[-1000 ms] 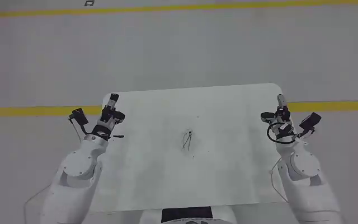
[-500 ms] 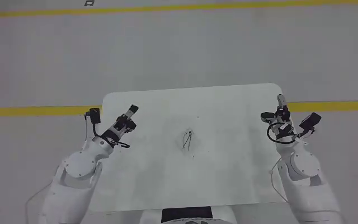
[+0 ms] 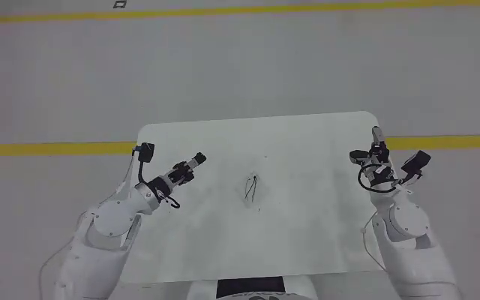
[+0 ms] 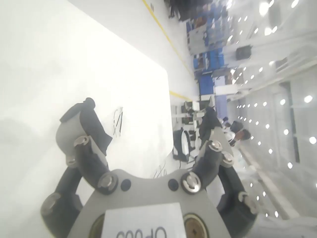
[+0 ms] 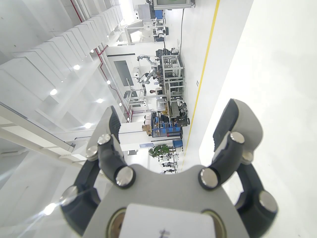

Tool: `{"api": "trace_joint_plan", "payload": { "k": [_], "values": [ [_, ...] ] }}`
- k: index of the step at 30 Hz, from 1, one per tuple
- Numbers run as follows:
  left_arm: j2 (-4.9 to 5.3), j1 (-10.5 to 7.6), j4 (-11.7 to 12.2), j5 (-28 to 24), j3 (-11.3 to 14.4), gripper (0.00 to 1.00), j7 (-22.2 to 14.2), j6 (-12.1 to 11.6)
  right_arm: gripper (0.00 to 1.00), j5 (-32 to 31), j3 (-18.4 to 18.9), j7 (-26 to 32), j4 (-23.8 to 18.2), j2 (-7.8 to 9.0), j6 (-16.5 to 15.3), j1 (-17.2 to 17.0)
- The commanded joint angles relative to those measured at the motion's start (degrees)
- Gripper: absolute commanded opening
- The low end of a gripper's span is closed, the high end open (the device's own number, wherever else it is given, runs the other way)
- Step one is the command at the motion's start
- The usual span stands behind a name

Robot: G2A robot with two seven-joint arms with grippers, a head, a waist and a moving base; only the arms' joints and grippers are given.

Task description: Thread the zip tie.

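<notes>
— Where is the zip tie (image 3: 252, 187) found?

— It is seen lying flat near the middle of the white table (image 3: 315, 232), as thin dark strands set close together and joined at the end farther from the robot. Nothing is touching it. Whether its tail is passed through its head cannot be told; the strands are too fine.

— How is the nearer arm posed?

— The left arm is stretched in over the table's left part, the forearm angled toward the centre. The left gripper (image 3: 198, 159) is pointed past the zip tie, toward the table's far side, and is kept well apart from it. In the left wrist view the zip tie (image 4: 118, 122) is seen just beyond one fingertip, on the tabletop.

— And its jaws?

— They are spread wide, and nothing is held between them.

— What of the other arm?

— The right arm is held at the table's right edge, elbow bent, with the right gripper (image 3: 376, 135) pointed away from the robot, far from the zip tie. Its jaws are likewise parted widely, and nothing is gripped.
</notes>
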Motion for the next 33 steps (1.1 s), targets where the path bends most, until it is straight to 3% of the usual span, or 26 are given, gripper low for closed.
{"api": "trace_joint_plan", "payload": {
  "k": [1, 4, 14, 17, 23, 29, 33],
  "values": [
    [0.08, -0.62, -0.8, 1.2, 1.5, 1.00, -2.0, 1.3, 1.00, 0.0, 0.0, 0.0, 0.0, 0.00, 0.0, 0.0],
    [0.20, -1.30, -1.1, 4.2, 3.0, 1.00, -2.6, 2.6, 1.00, 0.0, 0.0, 0.0, 0.0, 0.00, 0.0, 0.0],
    [0.21, -1.59, -1.5, 5.3, 3.9, 1.00, -2.6, 2.6, 1.00, 0.0, 0.0, 0.0, 0.0, 0.00, 0.0, 0.0],
    [0.30, -3.18, -2.2, 6.8, 5.8, 1.00, -4.5, 3.0, 1.00, 0.0, 0.0, 0.0, 0.0, 0.00, 0.0, 0.0],
    [0.31, -8.46, -3.1, 9.3, 10.4, 1.00, -9.1, 6.0, 1.00, 0.0, 0.0, 0.0, 0.0, 0.00, 0.0, 0.0],
    [0.13, -14.23, -1.6, 10.0, 14.8, 1.00, -13.5, 9.2, 1.00, 0.0, 0.0, 0.0, 0.0, 0.00, 0.0, 0.0],
    [0.13, -14.23, -1.6, 10.0, 14.8, 1.00, -13.5, 9.2, 1.00, 0.0, 0.0, 0.0, 0.0, 0.00, 0.0, 0.0]
  ]
}}
